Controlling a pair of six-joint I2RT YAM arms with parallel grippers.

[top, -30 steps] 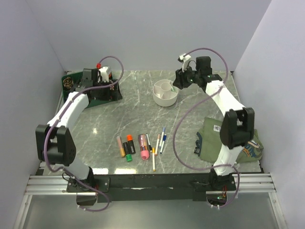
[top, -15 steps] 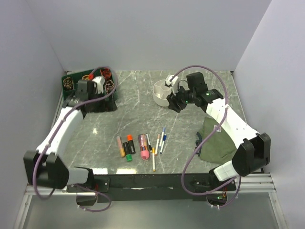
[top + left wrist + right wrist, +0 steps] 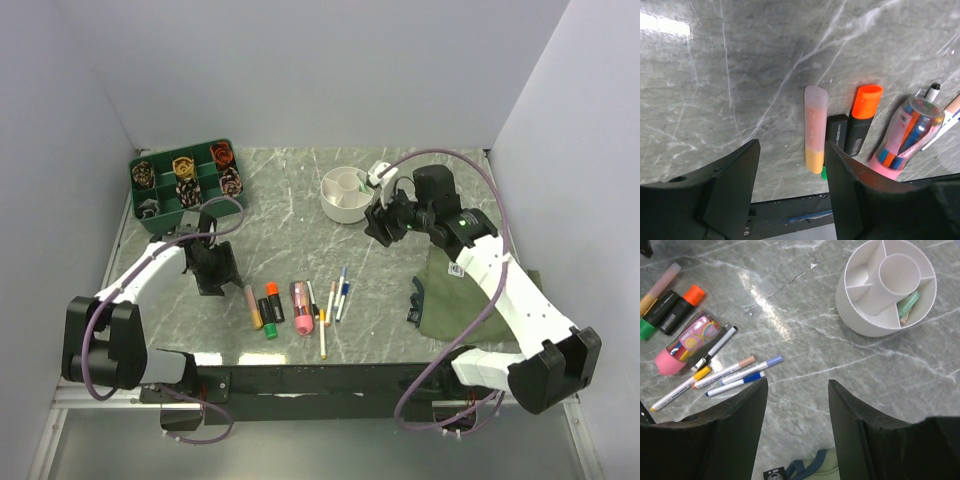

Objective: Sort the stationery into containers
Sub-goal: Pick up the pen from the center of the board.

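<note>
The stationery lies in a row near the table's front edge: a tan marker [image 3: 253, 306], an orange-capped black marker [image 3: 273, 301], a thick pink one [image 3: 301, 307], a thin yellow pen [image 3: 321, 335] and white blue-capped pens [image 3: 342, 290]. My left gripper [image 3: 215, 270] hovers just left of the row, open and empty. In the left wrist view the tan marker [image 3: 815, 127] lies close to the gripper's [image 3: 791, 146] right finger. The white round bowl [image 3: 346, 194] stands at the back. My right gripper [image 3: 383, 222] hangs beside it, open and empty [image 3: 797, 385]. One bowl [image 3: 860, 322] compartment holds a pale green item [image 3: 908, 305].
A dark green tray [image 3: 163, 190] with coiled bands stands at the back left. An olive cloth pouch [image 3: 450, 300] lies at the right, under my right arm. The table's front edge [image 3: 330, 358] runs just below the pen row.
My left arm has swung from the green tray at the back down to the marker row, its jaws narrower. My right gripper has moved toward the front, still on the bowl's right side.
</note>
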